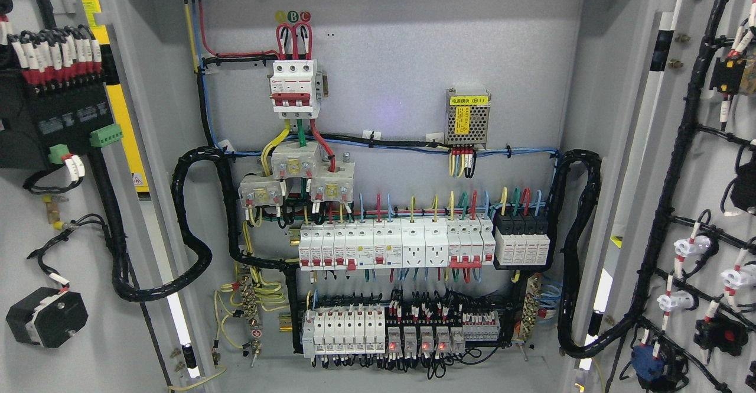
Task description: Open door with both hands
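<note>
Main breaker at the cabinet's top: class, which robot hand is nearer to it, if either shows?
Neither left nor right can be named: no hand shows in the head view. The main breaker sits high on the back panel.

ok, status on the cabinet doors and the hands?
Neither hand in view. Left grey metal cabinet door and right grey metal cabinet door both swung wide, wiring panel exposed. Nothing blocking the opening.

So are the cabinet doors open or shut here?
Open. Both the left door and right door are swung outward, showing their wired inner faces and the breaker panel inside.
</note>
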Controlling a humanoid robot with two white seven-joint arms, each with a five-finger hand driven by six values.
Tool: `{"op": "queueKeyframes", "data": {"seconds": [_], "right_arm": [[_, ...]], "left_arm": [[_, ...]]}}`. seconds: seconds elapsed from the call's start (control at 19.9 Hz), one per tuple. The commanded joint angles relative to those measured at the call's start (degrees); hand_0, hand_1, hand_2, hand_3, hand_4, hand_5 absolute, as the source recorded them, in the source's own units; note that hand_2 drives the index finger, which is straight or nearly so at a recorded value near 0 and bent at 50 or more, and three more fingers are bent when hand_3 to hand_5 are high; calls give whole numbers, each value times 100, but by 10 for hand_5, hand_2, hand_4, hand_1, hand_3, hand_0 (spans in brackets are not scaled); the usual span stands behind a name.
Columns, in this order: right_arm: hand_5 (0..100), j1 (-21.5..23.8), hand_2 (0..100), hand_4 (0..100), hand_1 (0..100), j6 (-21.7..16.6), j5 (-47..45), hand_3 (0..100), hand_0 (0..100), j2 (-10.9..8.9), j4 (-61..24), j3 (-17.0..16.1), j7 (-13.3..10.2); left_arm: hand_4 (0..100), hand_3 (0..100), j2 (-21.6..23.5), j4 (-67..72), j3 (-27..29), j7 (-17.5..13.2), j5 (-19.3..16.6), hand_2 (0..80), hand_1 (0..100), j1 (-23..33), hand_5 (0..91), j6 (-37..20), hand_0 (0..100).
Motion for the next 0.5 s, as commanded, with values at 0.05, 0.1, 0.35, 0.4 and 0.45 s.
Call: {"op": "queueKeyframes", "data": {"seconds": [0.05, 0.1, 0.35, 0.4, 0.45], "right_arm": [[0, -3, 0, 0, 11, 2, -15, 0, 221, 56, 206, -304, -2], [0, -3, 0, 0, 11, 2, -15, 0, 221, 56, 232, -304, -2], [0, -21, 0, 0, 10, -6, -15, 0, 222, 39, 233, -304, 7], [0, -21, 0, 0, 10, -6, -15, 0, 222, 39, 232, -304, 7], [0, -21, 0, 0, 10, -6, -15, 0, 222, 48, 232, -296, 7]], "left_arm": [[0, 0, 894, 776, 486, -20, 601, 0, 0, -127, 0, 17, 0], [0, 0, 947, 855, 486, -20, 646, 0, 0, -135, 0, 17, 0], [0, 0, 1123, 1224, 477, -20, 681, 0, 0, -249, 0, 17, 0], [0, 0, 1149, 1286, 477, -20, 681, 0, 0, -276, 0, 17, 0], [0, 0, 1193, 1339, 477, -20, 681, 0, 0, -285, 0, 17, 0]]}}
